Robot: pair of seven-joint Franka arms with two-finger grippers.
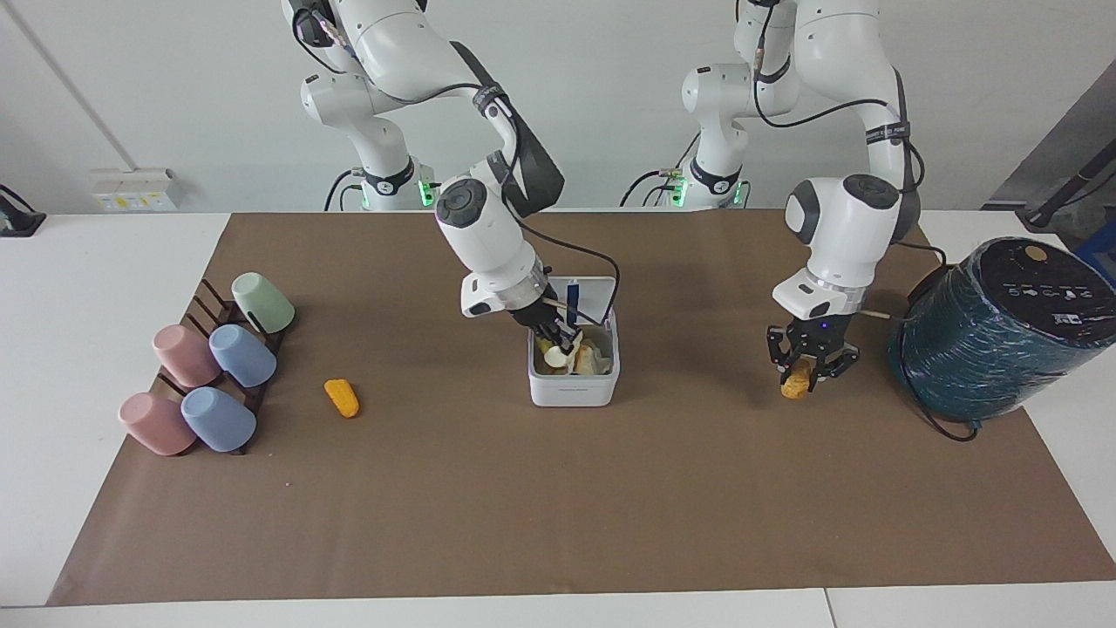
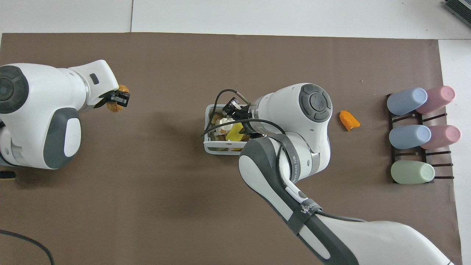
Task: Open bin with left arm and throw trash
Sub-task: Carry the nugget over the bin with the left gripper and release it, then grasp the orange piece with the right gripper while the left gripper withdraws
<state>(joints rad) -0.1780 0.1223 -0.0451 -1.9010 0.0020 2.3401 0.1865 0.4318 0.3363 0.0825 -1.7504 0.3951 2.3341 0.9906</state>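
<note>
The bin (image 1: 574, 391) sits at the centre of the frame in the facing view, its lid (image 1: 595, 291) tipped up on the edge nearer the robots, so the opening step looks done and the throwing is in hand. It already holds a heap of scraps. The right gripper (image 1: 562, 338) reaches down into its mouth with the cream-white lump (image 1: 554, 355) right at its tip; whether it grips that lump or has let it go cannot be told. In the same view, at mid-height toward the left arm's end of the mat, the left gripper (image 1: 809, 368) hangs above the mat, closed on the held orange lump (image 1: 795, 385), which pokes out below the jaws and appears clear of the mat. The next move, as I judge it, calls for the right arm to rise out of the bin, since it fills the opening, before the left arm carries its piece across and drops it in. The loose orange lump (image 1: 342, 398) lies on the mat toward the right arm's end, between the bin and the rack of cups (image 1: 214, 371), and looks untouched. The teal wrapped cylinder (image 1: 994, 336) stands at the frame's edge near the left gripper, its cable trailing alongside; a wide swing could brush it.
</note>
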